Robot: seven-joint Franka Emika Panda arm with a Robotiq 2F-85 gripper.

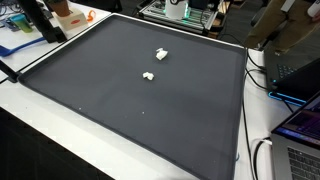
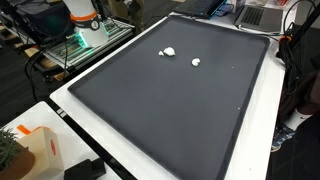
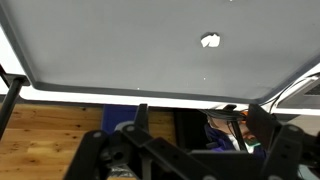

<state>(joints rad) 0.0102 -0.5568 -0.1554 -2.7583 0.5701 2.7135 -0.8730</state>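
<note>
Gripper (image 3: 195,110) spread fully, holding nothing, high above the bench (image 1: 15,100), tilted toward its edge. Dark mat (image 1: 130,105) over it; mid-mat, bigger white scrap (image 1: 161,54) near smaller white scrap (image 1: 148,76). Best to centre squarely above one, descending straight, jaws wide.

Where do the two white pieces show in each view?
In an exterior view: white pieces just above picture centre.
In an exterior view: upper middle, side by side.
Wrist view: one piece only, upper right; which, unclear.
Shared landmark: the dark mat.
</note>
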